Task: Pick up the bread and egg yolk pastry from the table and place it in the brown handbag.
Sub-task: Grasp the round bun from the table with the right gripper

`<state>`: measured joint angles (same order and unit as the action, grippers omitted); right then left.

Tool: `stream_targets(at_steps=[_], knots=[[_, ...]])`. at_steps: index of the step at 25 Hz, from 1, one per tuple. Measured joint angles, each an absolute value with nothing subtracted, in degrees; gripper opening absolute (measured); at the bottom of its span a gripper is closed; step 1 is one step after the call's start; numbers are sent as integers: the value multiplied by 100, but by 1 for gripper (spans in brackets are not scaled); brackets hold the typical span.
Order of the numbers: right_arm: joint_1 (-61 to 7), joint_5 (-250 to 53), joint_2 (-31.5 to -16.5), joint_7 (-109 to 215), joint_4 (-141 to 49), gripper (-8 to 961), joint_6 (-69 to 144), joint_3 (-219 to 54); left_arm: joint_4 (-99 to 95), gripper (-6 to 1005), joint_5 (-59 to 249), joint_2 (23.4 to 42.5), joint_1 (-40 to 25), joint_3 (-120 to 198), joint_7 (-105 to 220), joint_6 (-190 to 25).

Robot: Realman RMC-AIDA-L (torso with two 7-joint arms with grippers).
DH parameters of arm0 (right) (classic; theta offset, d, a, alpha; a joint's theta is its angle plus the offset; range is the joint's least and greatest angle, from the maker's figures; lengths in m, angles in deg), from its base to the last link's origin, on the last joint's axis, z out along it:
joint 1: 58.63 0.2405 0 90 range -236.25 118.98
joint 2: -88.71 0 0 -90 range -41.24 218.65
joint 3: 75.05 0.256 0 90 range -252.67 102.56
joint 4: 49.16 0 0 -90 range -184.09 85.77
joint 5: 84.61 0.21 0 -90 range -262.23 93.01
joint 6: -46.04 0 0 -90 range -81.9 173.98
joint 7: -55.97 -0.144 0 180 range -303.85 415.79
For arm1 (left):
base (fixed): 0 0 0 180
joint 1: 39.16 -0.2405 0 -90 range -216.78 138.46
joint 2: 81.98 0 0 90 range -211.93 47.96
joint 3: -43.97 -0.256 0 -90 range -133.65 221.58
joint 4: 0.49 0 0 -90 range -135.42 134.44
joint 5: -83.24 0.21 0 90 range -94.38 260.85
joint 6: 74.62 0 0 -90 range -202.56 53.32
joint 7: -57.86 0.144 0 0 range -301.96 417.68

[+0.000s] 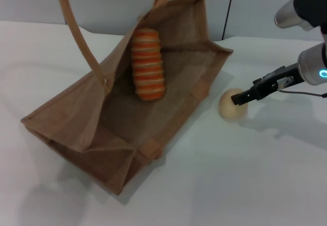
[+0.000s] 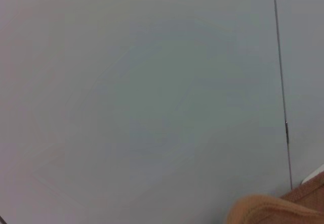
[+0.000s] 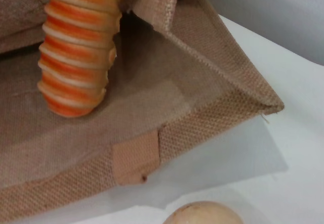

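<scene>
The brown handbag (image 1: 97, 114) lies open on the white table, its mouth facing me. The bread (image 1: 147, 64), cream with orange stripes, lies inside it near the far end; it also shows in the right wrist view (image 3: 78, 52). The egg yolk pastry (image 1: 231, 106), a small tan dome, sits on the table just right of the bag; its top shows in the right wrist view (image 3: 202, 214). My right gripper (image 1: 240, 98) is at the pastry's upper right side, open just above it, not yet touching it. My left gripper is out of view.
A long tan handle (image 1: 76, 32) stands up over the bag's left side, and a piece of it shows in the left wrist view (image 2: 263, 209). The bag's wall (image 3: 212, 118) is between the pastry and the bread. A grey wall is behind the table.
</scene>
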<state>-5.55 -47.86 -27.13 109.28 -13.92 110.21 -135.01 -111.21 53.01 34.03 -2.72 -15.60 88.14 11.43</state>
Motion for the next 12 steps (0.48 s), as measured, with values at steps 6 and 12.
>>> stream_targets(at_steps=[6, 12], knots=[[-502, -4763, -2715, 10923, -1392, 884, 11071, -13499, -11112, 120, 5300, 3403, -257, -1554, 8823, 1135], [-470, -4753, -2724, 10925, -1547, 885, 11053, -13499, -11107, 121, 5300, 3392, -193, -1552, 8821, 1152]])
